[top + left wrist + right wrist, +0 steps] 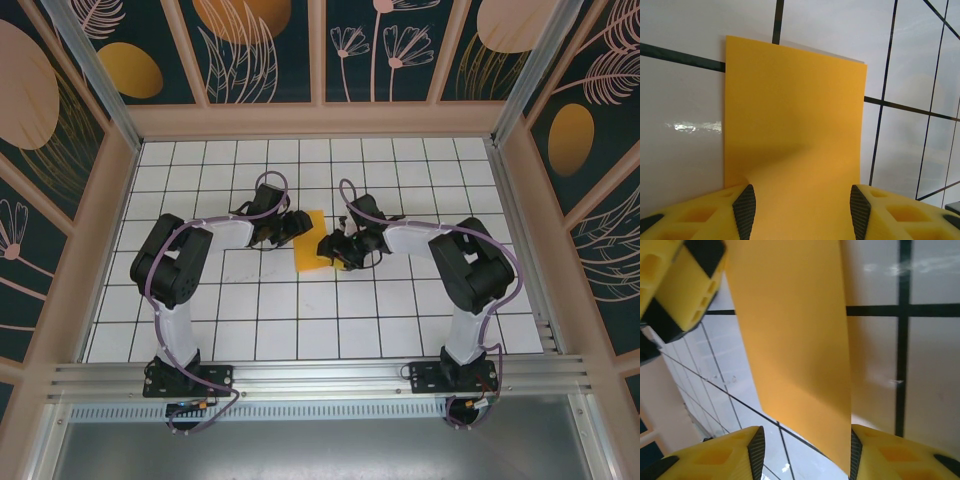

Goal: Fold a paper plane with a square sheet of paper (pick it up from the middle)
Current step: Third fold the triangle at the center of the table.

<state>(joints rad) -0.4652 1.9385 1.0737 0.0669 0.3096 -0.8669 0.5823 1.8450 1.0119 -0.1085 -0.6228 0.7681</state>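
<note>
Mid-table, left jaws and right jaws half-spread, each astride the square sheet of paper (310, 246).

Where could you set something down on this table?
Free: tiles along the far wall, and the near table strip between the two arm bases. Crowded: the middle, where left tool and right tool flank the orange-yellow paper.
</note>
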